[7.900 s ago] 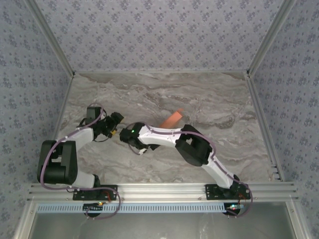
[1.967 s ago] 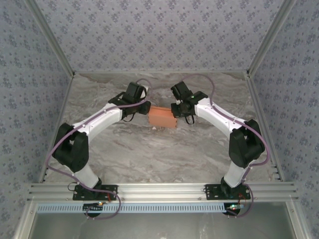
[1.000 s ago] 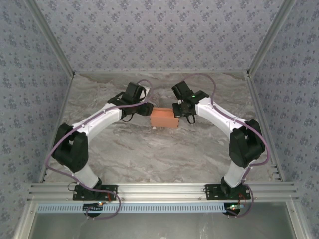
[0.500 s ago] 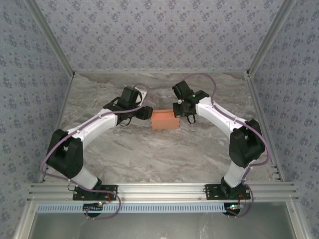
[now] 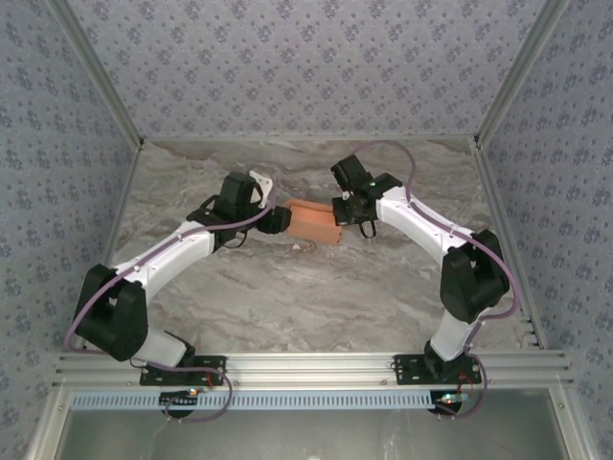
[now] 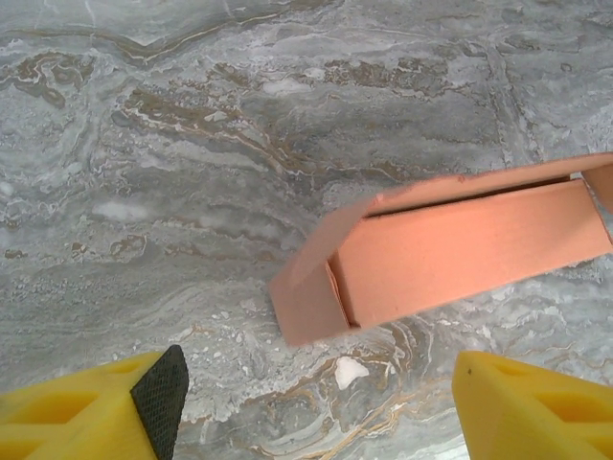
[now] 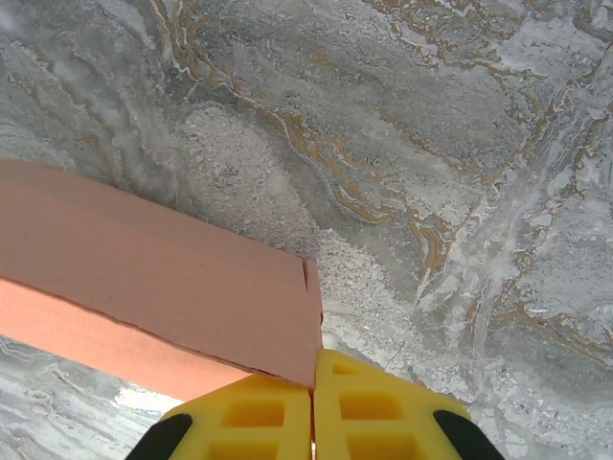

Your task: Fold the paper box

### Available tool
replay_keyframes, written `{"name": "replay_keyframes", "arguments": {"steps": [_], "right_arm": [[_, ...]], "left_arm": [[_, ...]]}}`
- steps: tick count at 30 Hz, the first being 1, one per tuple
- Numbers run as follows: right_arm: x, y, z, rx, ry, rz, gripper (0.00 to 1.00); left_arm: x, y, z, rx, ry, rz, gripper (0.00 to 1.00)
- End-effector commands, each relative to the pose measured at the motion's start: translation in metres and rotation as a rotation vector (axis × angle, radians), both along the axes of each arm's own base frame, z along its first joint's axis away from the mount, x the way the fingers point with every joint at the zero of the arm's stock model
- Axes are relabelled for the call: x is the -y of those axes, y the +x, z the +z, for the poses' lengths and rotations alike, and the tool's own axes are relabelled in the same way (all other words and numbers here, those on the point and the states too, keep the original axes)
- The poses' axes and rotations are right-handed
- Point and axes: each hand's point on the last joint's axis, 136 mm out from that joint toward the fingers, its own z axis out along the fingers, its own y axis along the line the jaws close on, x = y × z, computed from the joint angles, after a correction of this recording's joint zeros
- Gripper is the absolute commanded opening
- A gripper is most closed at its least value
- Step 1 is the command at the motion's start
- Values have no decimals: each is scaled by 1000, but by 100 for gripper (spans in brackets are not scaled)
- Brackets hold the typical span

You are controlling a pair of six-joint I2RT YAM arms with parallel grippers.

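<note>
While right pincer (image 7: 313,381) pinches the paper box's (image 7: 158,283) edge, left pincer (image 6: 311,407) gapes apart.

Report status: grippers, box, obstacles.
Left gripper open, short of box. Right gripper shut on box edge. Box formed, end flap open. White speck on table beside it.

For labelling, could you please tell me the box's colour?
Salmon-orange; the box shows best in the left wrist view.
</note>
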Motion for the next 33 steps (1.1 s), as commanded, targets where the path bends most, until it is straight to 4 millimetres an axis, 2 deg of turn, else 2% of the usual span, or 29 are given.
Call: {"name": "replay_keyframes", "arguments": {"steps": [1, 4, 6, 8, 11, 18, 24, 31, 33], "right_arm": [[-3, 1, 3, -5, -1, 21, 8], [-3, 0, 2, -8, -5, 32, 8], [-3, 0, 2, -9, -6, 34, 8], [-3, 0, 2, -9, -4, 35, 8], [-3, 0, 2, -10, -3, 31, 8], [-4, 0, -1, -19, -2, 34, 8], [-6, 1, 0, -17, 4, 37, 8], [-6, 0, 0, -22, 3, 37, 8], [-6, 0, 0, -21, 5, 35, 8]], "left_arm": [[3, 9, 7, 53, -9, -27, 75], [-2, 19, 15, 96, -40, -28, 74], [-2, 24, 17, 101, -53, -48, 68], [3, 24, 12, 75, -44, -76, 60], [10, 20, 3, 48, -55, -115, 54], [20, 9, 0, 40, -91, -178, 57], [20, 16, -12, 10, -56, -174, 53], [23, 15, -15, 9, -57, -190, 39], [24, 13, -12, 13, -61, -196, 31]]}}
